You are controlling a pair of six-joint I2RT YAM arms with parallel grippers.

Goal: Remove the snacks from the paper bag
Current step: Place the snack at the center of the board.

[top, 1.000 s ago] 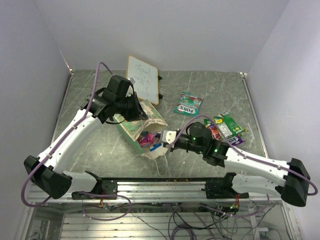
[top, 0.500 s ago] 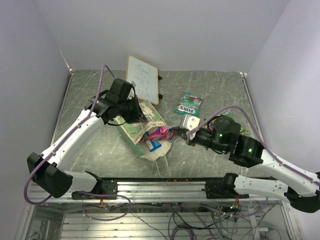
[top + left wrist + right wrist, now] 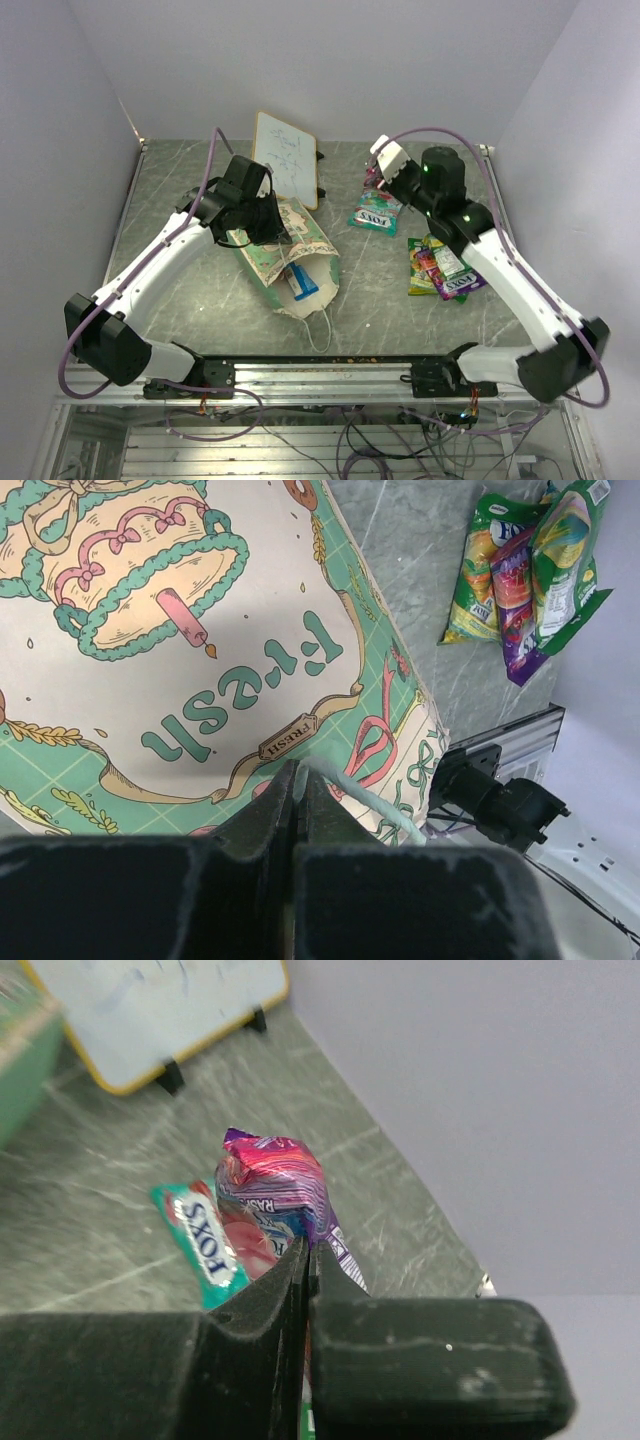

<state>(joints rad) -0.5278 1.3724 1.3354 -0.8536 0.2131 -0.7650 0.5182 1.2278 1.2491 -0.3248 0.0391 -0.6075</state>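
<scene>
Right gripper (image 3: 308,1250) is clamped on a pink-purple snack packet (image 3: 272,1185), held above the teal packet (image 3: 376,210). Left gripper (image 3: 300,780) is pinched shut on the paper bag (image 3: 310,248), lying mid-table with 1 blue packet (image 3: 302,283) inside.

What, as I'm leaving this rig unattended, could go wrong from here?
The right gripper pinches only one edge of the pink-purple packet; it could slip and land on the teal Fox's packet. The left gripper is shut on the cord handle of the paper bag, which might tear or slip free, with a blue packet left in its mouth.
</scene>
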